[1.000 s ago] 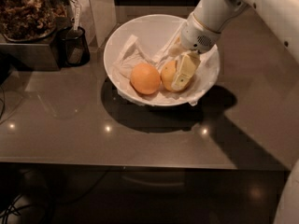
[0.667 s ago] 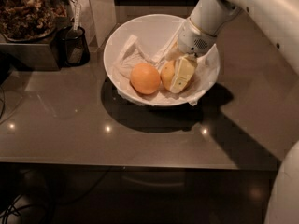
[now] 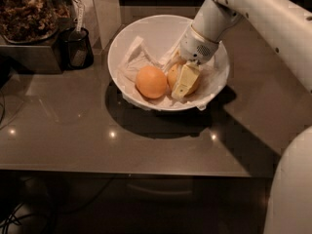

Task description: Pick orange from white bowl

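The white bowl stands on the dark counter, lined with crumpled white paper. Two fruits lie in it. The paler yellow-orange orange lies right of centre. The deeper reddish-orange fruit lies just left of it, touching or nearly touching. My gripper reaches down into the bowl from the upper right and sits right on the orange, covering its right side. The orange rests on the paper in the bowl. How the gripper holds it is hidden.
A dark cup with a utensil stands left of the bowl. A tray of dried brown stuff sits at the far left. A white box stands behind. My arm spans the right side. The counter's front edge runs below.
The gripper stays at the orange in the bowl. The arm above it has shifted slightly. Both fruits lie where they were.
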